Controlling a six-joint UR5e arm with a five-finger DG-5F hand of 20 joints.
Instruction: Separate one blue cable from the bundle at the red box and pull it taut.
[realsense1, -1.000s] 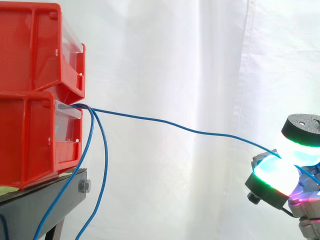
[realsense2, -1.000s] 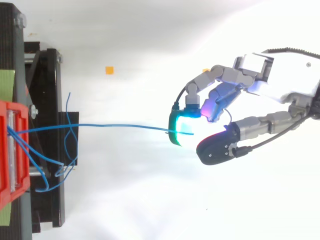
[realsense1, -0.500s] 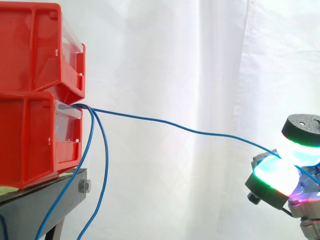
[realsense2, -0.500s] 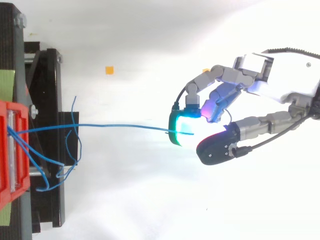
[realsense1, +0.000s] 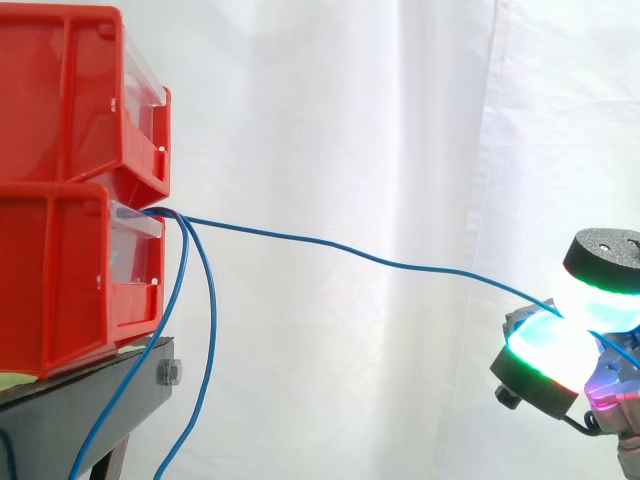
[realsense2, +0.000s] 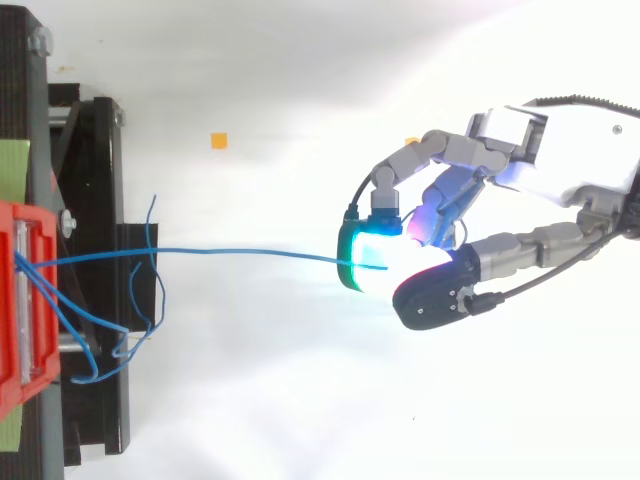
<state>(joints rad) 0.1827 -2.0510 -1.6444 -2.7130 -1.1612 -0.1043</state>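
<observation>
Hand (realsense2: 560, 160) pinches blue cable (realsense2: 250, 253) from red box (realsense1: 60, 270) (side view shows its sag).

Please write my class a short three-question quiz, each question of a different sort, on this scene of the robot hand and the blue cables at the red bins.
1. Multiple choice: the thin blue cable pinched between the glowing fingertips of the robot's hand comes out of: A the upper red bin; B the lower red plastic bin; C the floor.
2. True or false: the other loose blue cables are also lifted level.
3. Fill in: in the side view, the pinched cable slopes ____ from bin to hand.
Key: 1 B; 2 false, they hang down past the black stand; 3 downward.
</observation>
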